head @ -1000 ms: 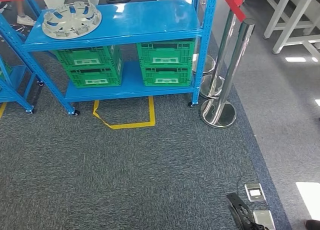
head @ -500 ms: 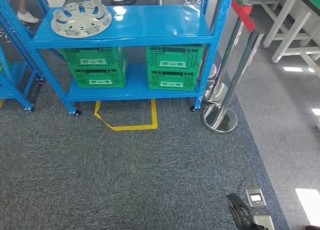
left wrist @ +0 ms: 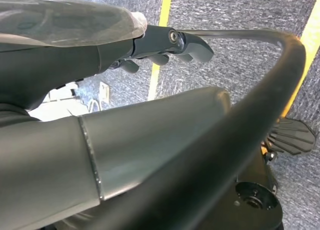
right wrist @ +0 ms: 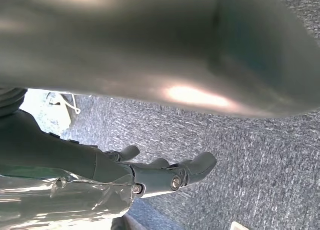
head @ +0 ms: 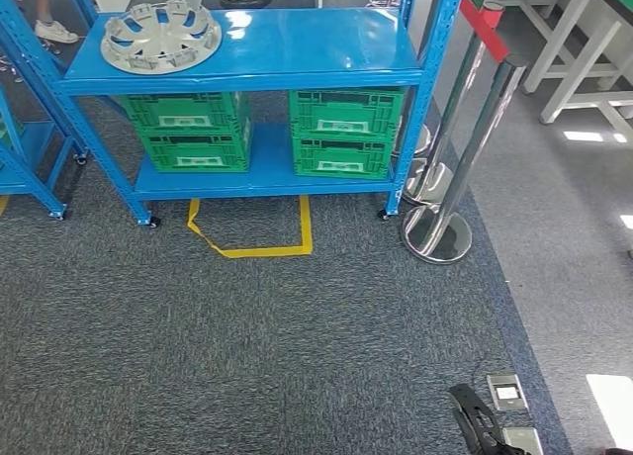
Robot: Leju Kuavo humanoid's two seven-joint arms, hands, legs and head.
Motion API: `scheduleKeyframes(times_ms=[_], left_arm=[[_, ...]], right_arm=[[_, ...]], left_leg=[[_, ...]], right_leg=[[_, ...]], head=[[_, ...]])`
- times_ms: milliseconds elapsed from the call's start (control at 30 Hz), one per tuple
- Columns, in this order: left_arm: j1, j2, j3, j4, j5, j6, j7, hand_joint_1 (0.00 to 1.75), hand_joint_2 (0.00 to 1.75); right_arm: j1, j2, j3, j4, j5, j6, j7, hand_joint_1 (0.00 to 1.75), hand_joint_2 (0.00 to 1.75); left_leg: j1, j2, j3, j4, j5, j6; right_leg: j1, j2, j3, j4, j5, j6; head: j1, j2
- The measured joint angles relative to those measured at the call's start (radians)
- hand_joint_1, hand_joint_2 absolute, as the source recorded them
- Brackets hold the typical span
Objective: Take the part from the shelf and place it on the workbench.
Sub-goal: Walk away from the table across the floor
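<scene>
left hand [left wrist: 166, 45] released, empty; right hand [right wrist: 158, 172] likewise | part [head: 161, 38] at shelf [head: 314, 49] left edge

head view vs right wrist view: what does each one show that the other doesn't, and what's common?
Head view alone: the blue shelf with the grey wheel-cover part on its top level, green crates on the level below, yellow floor tape, and chrome barrier posts to the right.
Right wrist view alone: the right hand close up, fingers extended and holding nothing.
Both: the dark grey carpet.
</scene>
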Motion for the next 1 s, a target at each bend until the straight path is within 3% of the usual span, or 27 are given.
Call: scheduleKeyframes(times_ms=[1000], left_arm=[[0.0,0.0,-0.001,0.0,0.001,-0.002,-0.003,0.0,0.0]], right_arm=[[0.0,0.0,0.0,0.0,-0.005,0.001,-0.006,0.0,0.0]], left_leg=[[0.0,0.0,0.011,-0.014,0.002,-0.002]], right_leg=[[0.001,0.0,0.004,0.0,-0.004,-0.006]], head=[[0.0,0.0]])
